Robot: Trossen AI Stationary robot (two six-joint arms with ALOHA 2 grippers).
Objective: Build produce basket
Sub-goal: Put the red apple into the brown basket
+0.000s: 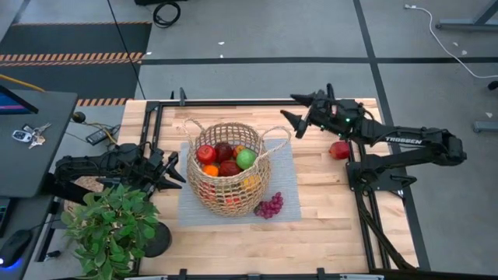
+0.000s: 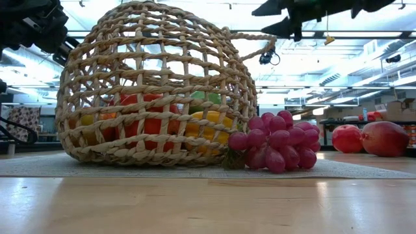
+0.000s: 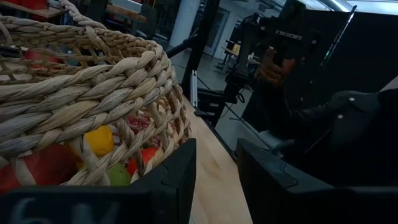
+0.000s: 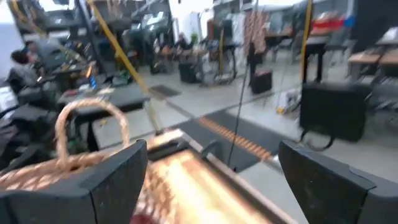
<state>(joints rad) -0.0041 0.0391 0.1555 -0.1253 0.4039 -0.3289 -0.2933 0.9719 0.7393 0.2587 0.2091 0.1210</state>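
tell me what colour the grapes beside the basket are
Purple-red grapes, clearest in the low view, lying against the wicker basket.

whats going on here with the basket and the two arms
A two-armed robot is filling a wicker basket with toy fruit. Most pieces are already in it. A bunch of grapes lies on the grey mat beside it, and a red fruit sits on the table near the right arm. The left gripper waits beside the basket; the right gripper hangs open and empty.

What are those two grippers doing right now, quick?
Left gripper: partly open, empty, beside the wicker basket.
Right gripper: open wide, empty, raised near the basket's far handle.
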